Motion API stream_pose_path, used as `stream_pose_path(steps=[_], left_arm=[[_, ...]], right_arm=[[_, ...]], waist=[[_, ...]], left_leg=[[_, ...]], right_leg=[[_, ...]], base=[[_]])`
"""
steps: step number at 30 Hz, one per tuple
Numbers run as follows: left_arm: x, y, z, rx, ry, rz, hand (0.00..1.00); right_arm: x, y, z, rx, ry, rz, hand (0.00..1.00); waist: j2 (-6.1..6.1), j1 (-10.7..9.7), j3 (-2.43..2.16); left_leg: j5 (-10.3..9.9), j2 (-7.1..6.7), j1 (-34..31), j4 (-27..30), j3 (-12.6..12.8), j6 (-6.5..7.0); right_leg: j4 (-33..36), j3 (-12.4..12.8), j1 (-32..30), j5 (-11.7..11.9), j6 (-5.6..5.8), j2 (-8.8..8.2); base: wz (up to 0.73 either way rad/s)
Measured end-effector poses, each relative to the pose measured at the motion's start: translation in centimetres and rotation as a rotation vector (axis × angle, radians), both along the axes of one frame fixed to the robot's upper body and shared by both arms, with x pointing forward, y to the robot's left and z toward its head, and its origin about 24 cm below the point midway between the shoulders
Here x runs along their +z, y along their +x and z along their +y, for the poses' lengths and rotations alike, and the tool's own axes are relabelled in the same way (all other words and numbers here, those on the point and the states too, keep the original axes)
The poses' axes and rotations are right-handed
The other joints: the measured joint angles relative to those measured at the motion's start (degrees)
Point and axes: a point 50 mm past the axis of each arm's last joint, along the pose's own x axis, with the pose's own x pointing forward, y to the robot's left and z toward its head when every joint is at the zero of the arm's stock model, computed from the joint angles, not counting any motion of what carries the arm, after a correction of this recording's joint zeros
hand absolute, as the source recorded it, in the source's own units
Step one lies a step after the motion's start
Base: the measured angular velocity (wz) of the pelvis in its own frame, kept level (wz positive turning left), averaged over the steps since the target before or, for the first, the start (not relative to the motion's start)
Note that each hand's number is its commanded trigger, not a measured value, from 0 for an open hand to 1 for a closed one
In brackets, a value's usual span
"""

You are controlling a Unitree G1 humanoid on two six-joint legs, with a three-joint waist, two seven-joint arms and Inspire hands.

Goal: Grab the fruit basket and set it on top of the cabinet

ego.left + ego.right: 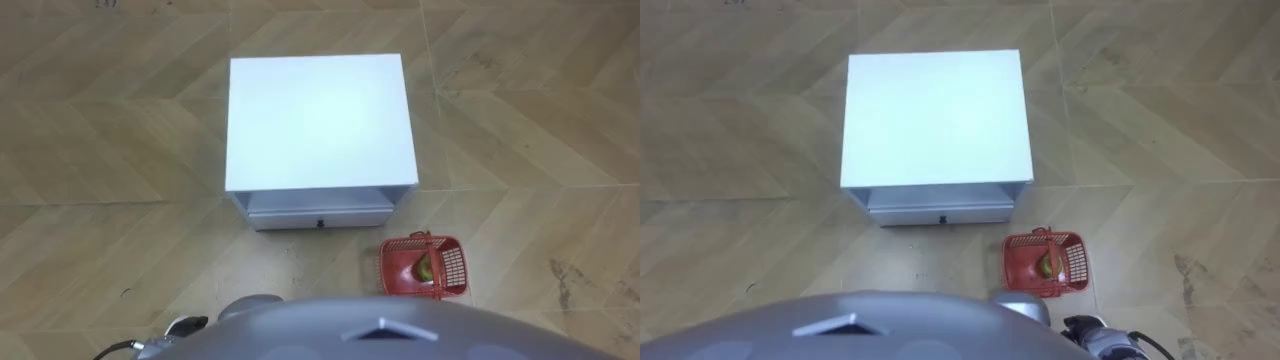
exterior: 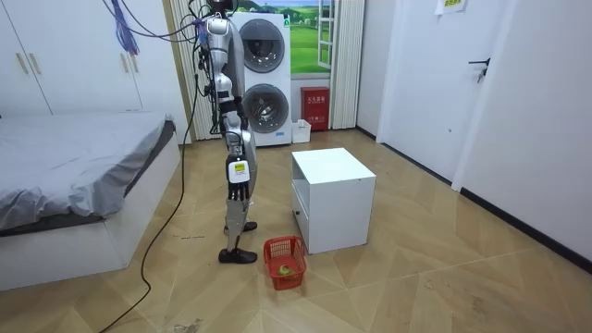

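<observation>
The fruit basket (image 1: 423, 267) is red plastic mesh with a fruit inside, and it stands on the wooden floor by the front right corner of the white nightstand (image 1: 320, 120). In the room view the basket (image 2: 285, 262) is just ahead of my feet, on my right. My right hand (image 2: 239, 189) hangs beside my thigh with relaxed fingers, well above the basket and holding nothing. It also peeks in at the bottom of the right eye view (image 1: 1092, 331). A bit of my left hand (image 1: 183, 326) shows at the lower left, away from the basket.
The nightstand's drawer (image 1: 320, 216) faces me, closed. A bed (image 2: 74, 176) stands behind me. Stacked washing machines (image 2: 261, 74) stand at the far wall. Open floor lies to the right of the basket.
</observation>
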Motion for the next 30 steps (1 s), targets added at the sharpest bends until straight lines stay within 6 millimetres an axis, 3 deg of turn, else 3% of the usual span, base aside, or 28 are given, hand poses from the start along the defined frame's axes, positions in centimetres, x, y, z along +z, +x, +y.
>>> stream_pose_path(steps=[30], left_arm=[[0.11,0.58,0.48,-0.014,0.058,-0.038,0.00]], right_arm=[[0.01,0.02,-0.09,0.011,-0.011,-0.012,0.00]], waist=[[-0.14,-0.04,0.01]], left_leg=[[-0.01,-0.02,-0.06,-0.26,-0.04,0.00]], right_leg=[[0.02,-0.36,-0.02,-0.02,-0.01,-0.01]], base=[[0.00]])
